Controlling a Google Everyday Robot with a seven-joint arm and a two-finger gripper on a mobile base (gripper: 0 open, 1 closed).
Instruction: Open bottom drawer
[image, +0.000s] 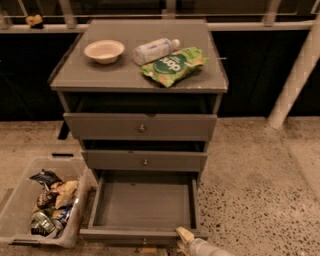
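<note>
A: What is seen at the left, and is it of concern?

B: A clear plastic bin (15, 210) of snack packets is set on the floor just beside the bottom drawer (142, 205). Any sideways drift in the pull is therefore best avoided.

A: Where is the drawer found?

B: It is found at the foot of the grey cabinet (140, 80), drawn well out below the closed middle drawer (115, 161), with its plain grey box exposed. The task is judged nearly done.

A: And the gripper?

B: The gripper (186, 236) is seen low at the right end of the drawer front, to the right of the small knob (145, 241). Whether it is open or closed cannot be told. Any last pull is best kept straight along the runners, level and slow, and stopped before the box is drawn off them.
</note>
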